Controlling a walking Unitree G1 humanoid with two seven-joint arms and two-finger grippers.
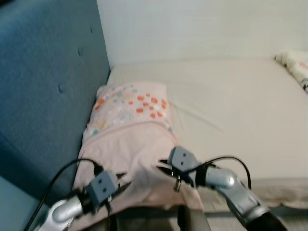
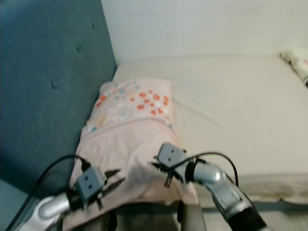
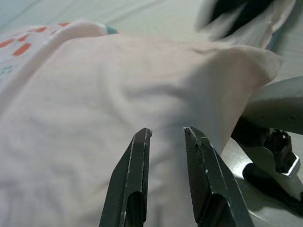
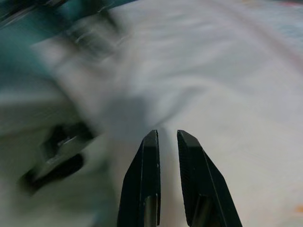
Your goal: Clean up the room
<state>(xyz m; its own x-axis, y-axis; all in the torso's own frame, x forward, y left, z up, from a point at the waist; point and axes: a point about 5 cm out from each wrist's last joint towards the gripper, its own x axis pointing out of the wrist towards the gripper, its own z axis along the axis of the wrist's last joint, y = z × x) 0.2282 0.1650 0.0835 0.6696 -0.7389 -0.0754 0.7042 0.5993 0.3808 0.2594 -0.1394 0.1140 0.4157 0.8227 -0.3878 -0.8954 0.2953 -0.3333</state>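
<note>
Now the pink blanket lies at the bed's near left corner beside the blue headboard, covering a spotted pillow. Both the left gripper and right gripper hover over its near edge, fingers slightly parted, grasping nothing.

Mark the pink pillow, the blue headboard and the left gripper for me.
pink pillow [image 1: 126,144], left eye view, plain pink middle of its cover.
blue headboard [image 1: 43,91], left eye view, padded face beside the pillow.
left gripper [image 3: 166,137], left wrist view, midway between its two black fingertips, over the pillow.
</note>
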